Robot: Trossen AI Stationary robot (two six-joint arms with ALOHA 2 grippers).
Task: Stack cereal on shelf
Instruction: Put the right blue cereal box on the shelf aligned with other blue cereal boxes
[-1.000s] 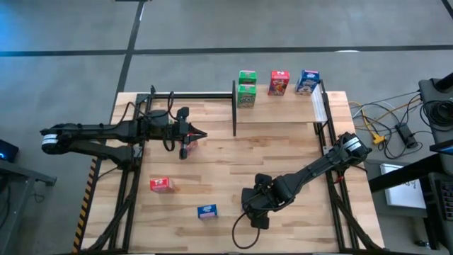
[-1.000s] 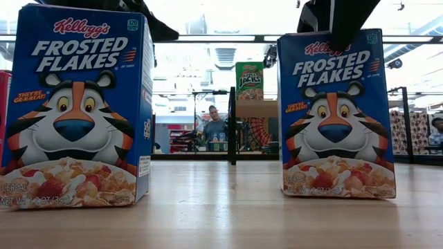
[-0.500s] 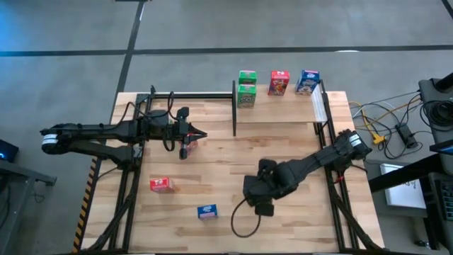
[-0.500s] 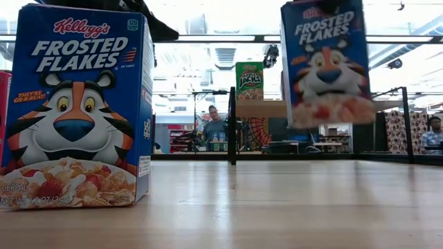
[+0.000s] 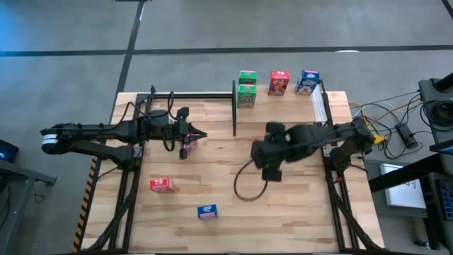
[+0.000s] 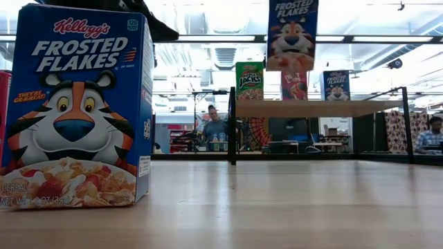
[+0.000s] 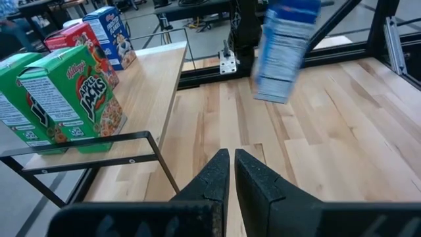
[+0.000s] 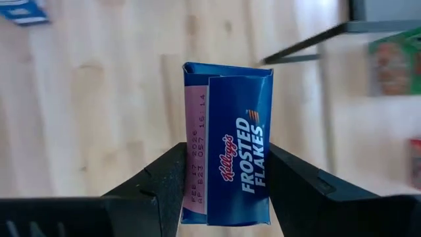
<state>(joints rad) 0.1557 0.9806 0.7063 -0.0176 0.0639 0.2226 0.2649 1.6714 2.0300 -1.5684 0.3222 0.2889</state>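
Observation:
My right gripper [image 5: 272, 157] hangs over the table's middle, in front of the shelf [image 5: 283, 110], shut on a blue Frosted Flakes box [image 6: 292, 34] that the gripper hides in the high view. On the shelf's far part stand two green boxes [image 5: 246, 86], a red one [image 5: 279, 83] and a blue one [image 5: 308, 82]. My left gripper [image 7: 231, 164] is shut on nothing and waits left of the shelf. A red box [image 5: 161, 185], a blue box [image 5: 207, 211] and another red one [image 5: 186, 145] rest on the table. My right gripper pinches the blue box between its two fingers [image 8: 164, 184], one on each of two opposite sides just below the top flap [image 8: 227, 131]. The fingers come from above, pointing down. The box hangs upright below them, lifted clear, higher than the shelf board [image 6: 311, 108].
A black post [image 5: 234, 106] stands at the shelf's left end and a black rail [image 5: 191, 94] runs along the far edge. A cable loop [image 5: 248, 188] lies below the right arm. People show in the room behind [image 6: 213, 124]. Bare planks lie between the arms.
My right gripper has lifted the blue box off the table's near part and carried it up and toward the far edge, nearer the shelf. The box stood on the table a second ago; it now hangs clear above shelf height. The gripper stayed shut on it.

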